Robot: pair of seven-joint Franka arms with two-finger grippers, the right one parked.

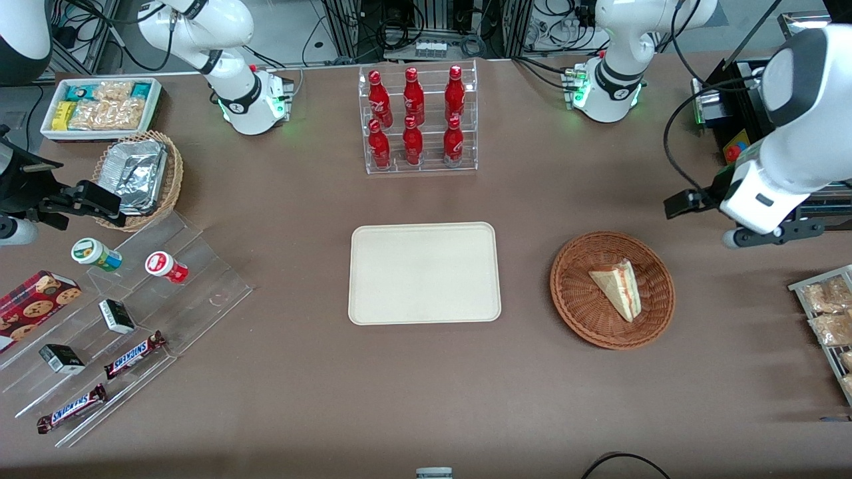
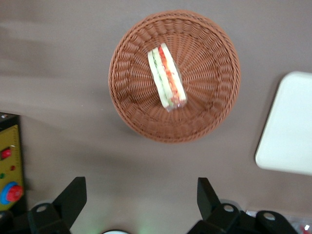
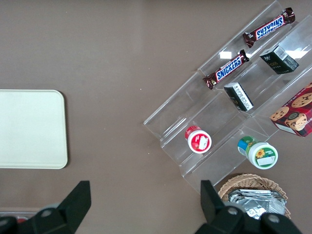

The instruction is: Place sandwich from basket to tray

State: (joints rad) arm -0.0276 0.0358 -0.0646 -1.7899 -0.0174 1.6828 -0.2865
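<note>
Pale triangular wedge sandwich (image 1: pixel 618 287) lies in round reddish-brown wicker basket (image 1: pixel 571 297), right of frame centre; cream rectangular tray (image 1: pixel 425 273) sits mid-frame. Left gripper (image 2: pixel 141 197) hovers above, fingers spread, empty. Likely soft, light, squashable; pinch gently across bread faces mid-wedge.

Left arm's claw (image 2: pixel 140 200) hangs high, fingers (image 2: pixel 73 197) spread (gripping nothing)
</note>
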